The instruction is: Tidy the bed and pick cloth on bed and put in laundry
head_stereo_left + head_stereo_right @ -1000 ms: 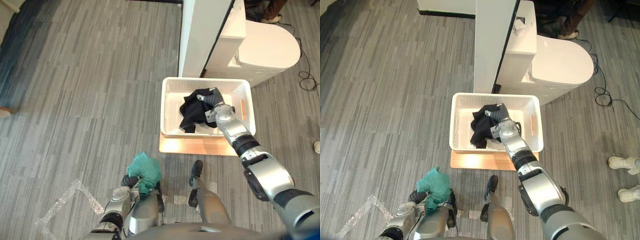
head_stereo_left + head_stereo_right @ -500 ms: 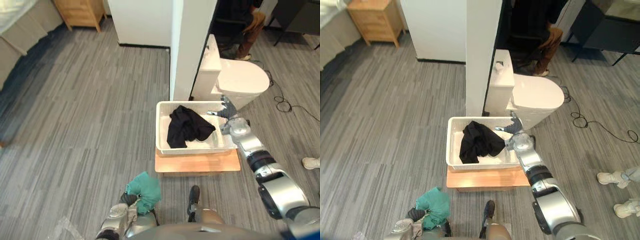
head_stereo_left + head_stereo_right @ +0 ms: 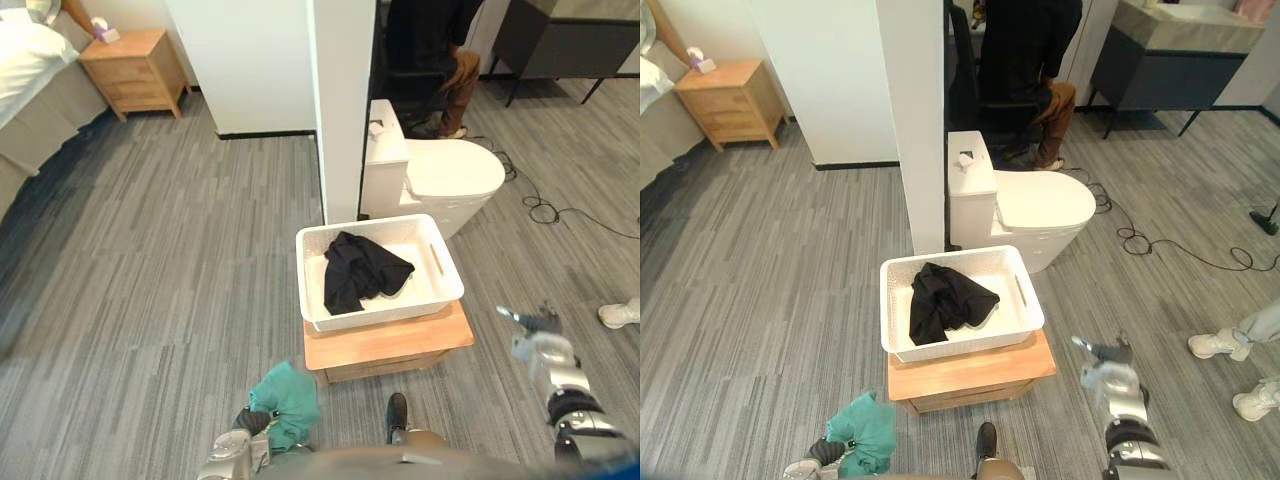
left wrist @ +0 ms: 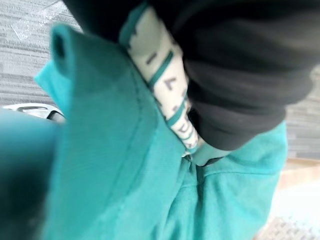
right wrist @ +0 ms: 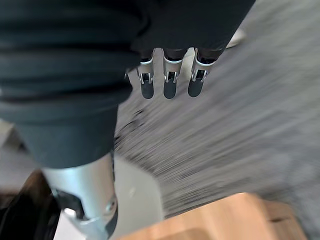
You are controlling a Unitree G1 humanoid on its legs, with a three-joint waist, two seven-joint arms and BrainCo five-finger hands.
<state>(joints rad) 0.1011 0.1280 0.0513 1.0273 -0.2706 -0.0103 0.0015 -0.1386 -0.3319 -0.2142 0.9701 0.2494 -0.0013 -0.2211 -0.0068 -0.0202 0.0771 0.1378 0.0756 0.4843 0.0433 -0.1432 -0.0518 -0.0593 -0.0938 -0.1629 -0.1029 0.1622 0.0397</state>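
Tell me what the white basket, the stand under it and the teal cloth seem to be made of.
White basket: likely moulded plastic, matte, walls pierced with small holes.
Low stand under it: light wood or veneer, smooth, warm tan.
Teal cloth: soft matte fabric, perhaps knit cotton; it bunches in folds and shows a stitched seam.

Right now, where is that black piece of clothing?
In the left eye view the black cloth lies inside the white basket, toward its left side, atop the wooden stand just in front of the toilet.
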